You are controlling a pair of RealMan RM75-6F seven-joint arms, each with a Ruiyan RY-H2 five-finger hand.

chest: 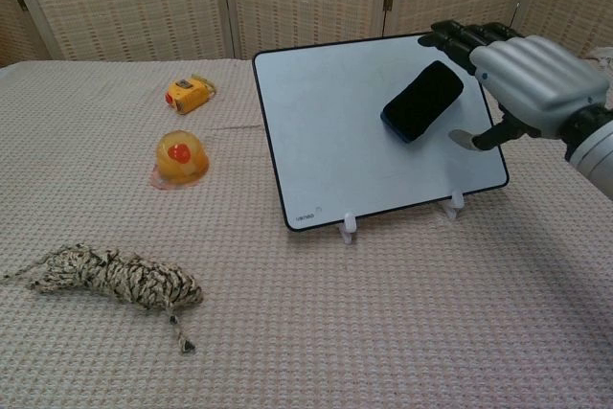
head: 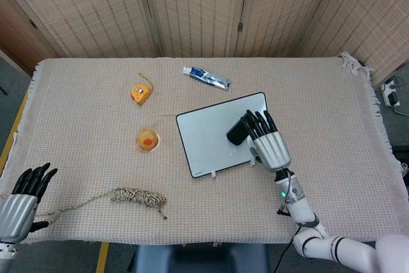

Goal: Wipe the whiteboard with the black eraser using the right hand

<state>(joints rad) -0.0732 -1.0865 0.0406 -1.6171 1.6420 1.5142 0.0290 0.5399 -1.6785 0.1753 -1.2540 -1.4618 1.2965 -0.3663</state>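
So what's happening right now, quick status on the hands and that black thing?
Right hand open beside eraser, which sits on whiteboard. Left hand open at table edge. Nothing in the way.

A dark eraser (chest: 421,101) lies against the tilted whiteboard (chest: 335,141), just left of the right hand (chest: 532,83), whose fingers are spread.

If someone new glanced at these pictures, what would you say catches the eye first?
Probably the tilted whiteboard at the table's middle, with a black eraser lying on its face and the right robot hand beside it. After that, the orange jelly cup and the coiled rope nearer the front left.
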